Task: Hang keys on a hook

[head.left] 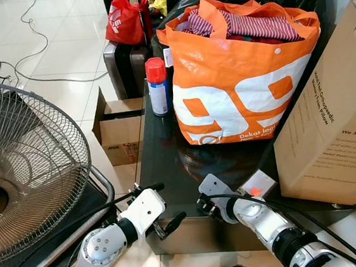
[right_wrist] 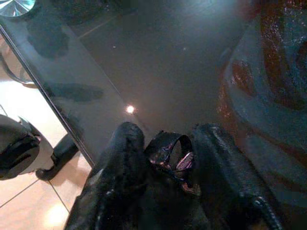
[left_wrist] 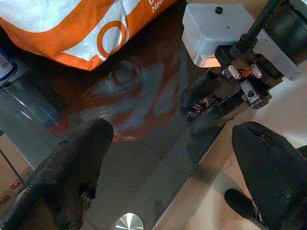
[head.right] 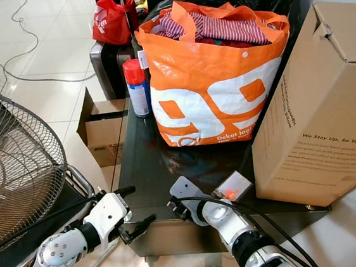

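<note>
Keys (right_wrist: 169, 155) sit pinched between the two black fingers (right_wrist: 122, 158) of my right claw (right_wrist: 168, 139), a dark ring and a glint of metal showing just at the tips. That claw is clamped on them, low over the near edge of the glossy black table (head.left: 162, 167), with the orange bag (head.left: 236, 76) well ahead of it and the cardboard box (head.left: 330, 130) off to its outer side. My left claw (head.left: 160, 205) hangs just beside the table's near edge with its fingers spread wide, holding nothing; across from it I can see my other wrist and its cabling.

I see a small orange hook on a white block beside my right arm, so the step in hand, as I judge it, is to carry the keys over to it. To do that well I would keep the squeeze firm, since the grip is only at the fingertips and the ring could swing or slip. I would lift straight off the table before turning, and keep the left claw wide of the right wrist's cables. The ring should hang free below the tips, ready to drop over a hook.
</note>
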Robot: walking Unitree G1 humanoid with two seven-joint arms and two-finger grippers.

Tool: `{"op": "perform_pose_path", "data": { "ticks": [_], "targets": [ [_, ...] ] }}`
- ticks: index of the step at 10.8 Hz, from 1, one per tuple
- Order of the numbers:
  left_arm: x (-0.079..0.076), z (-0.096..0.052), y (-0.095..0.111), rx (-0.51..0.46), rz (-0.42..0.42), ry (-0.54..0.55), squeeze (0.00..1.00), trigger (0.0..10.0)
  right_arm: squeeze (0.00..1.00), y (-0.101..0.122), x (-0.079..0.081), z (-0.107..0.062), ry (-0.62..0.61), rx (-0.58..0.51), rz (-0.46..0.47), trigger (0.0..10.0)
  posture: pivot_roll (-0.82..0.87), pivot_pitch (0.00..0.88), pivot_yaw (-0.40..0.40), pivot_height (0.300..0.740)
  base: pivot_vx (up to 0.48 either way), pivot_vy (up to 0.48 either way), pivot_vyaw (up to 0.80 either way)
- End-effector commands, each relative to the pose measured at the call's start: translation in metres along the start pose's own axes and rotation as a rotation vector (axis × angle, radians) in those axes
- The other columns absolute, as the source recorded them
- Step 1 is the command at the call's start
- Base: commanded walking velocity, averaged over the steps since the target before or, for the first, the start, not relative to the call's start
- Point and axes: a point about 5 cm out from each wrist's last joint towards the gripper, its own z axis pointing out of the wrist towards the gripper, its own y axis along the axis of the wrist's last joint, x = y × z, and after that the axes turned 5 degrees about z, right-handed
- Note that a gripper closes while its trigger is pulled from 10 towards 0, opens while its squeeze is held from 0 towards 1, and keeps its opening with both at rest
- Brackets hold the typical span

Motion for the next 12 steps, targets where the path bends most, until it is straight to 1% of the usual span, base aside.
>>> {"op": "perform_pose_path", "data": {
  "ticks": [1, 3, 5, 8, 9, 11, 12],
  "targets": [
    [0.000, -0.002, 0.002, -0.001, 0.007, 0.000, 0.00, 10.0, 0.00, -0.005, -0.003, -0.001, -0.013, 0.029, -0.002, 0.0, 0.01, 0.113, -0.005, 0.740, 0.000, 0.000, 0.00],
    [-0.001, -0.002, 0.002, -0.002, 0.007, 0.000, 0.00, 10.0, 0.00, -0.005, -0.003, 0.000, -0.013, 0.027, 0.001, 0.0, 0.02, 0.108, -0.007, 0.740, 0.000, 0.000, 0.00],
    [-0.002, -0.002, 0.001, -0.001, 0.007, 0.000, 0.00, 10.0, 0.00, -0.006, -0.003, 0.000, -0.008, 0.010, 0.036, 0.0, 0.02, 0.105, -0.011, 0.740, 0.000, 0.000, 0.00],
    [-0.002, -0.001, 0.002, -0.002, 0.007, 0.006, 0.00, 10.0, 0.00, -0.003, -0.003, 0.000, -0.005, -0.010, 0.048, 0.0, 0.02, 0.098, -0.017, 0.740, 0.000, 0.000, 0.00],
    [-0.001, -0.001, 0.001, -0.002, 0.009, 0.014, 0.00, 10.0, 0.00, 0.002, -0.007, -0.001, -0.007, -0.037, 0.050, 0.0, 0.02, 0.089, -0.020, 0.740, 0.000, 0.000, 0.00],
    [0.002, 0.002, 0.002, -0.009, 0.016, 0.044, 0.00, 10.0, 0.00, 0.016, -0.022, -0.010, -0.010, -0.140, 0.117, 0.0, 0.03, 0.060, -0.029, 0.740, 0.000, 0.000, 0.00],
    [0.007, 0.004, 0.004, -0.024, 0.018, 0.071, 0.00, 10.0, 0.00, 0.033, -0.036, -0.026, 0.023, -0.264, 0.238, 0.0, 0.03, 0.032, -0.029, 0.740, 0.000, 0.000, 0.00]
  ]
}}
